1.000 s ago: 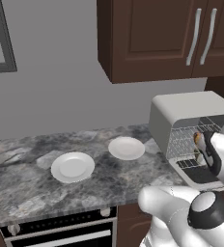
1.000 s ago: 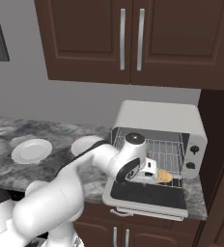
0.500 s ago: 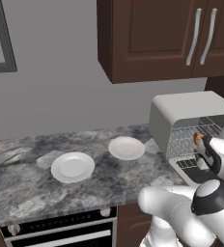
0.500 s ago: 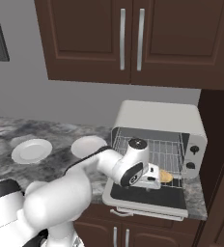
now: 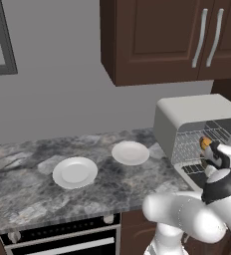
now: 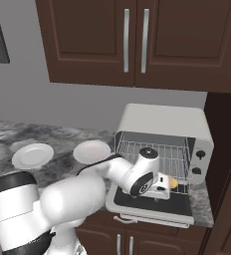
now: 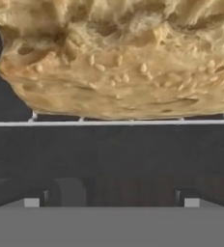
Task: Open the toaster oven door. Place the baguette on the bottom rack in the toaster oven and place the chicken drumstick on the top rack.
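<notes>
Tool (image 7: 111,201) stood with its tips spread apart, clamped on nothing, at the mouth of the toaster oven (image 6: 163,123). Baguette (image 7: 119,58) lay on the bottom rack (image 7: 109,123) at 12 o'clock from the tips, close ahead, not touching them. Toaster oven door (image 6: 152,204) hung open, flat above the desk (image 5: 33,187).

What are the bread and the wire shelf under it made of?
The baguette looks like real baked bread: a rough, matte, tan crumb with holes and little seeds on it. The bottom rack looks like metal: thin, pale, shiny straight bars, probably steel wire, though the picture can't say for sure.
</notes>
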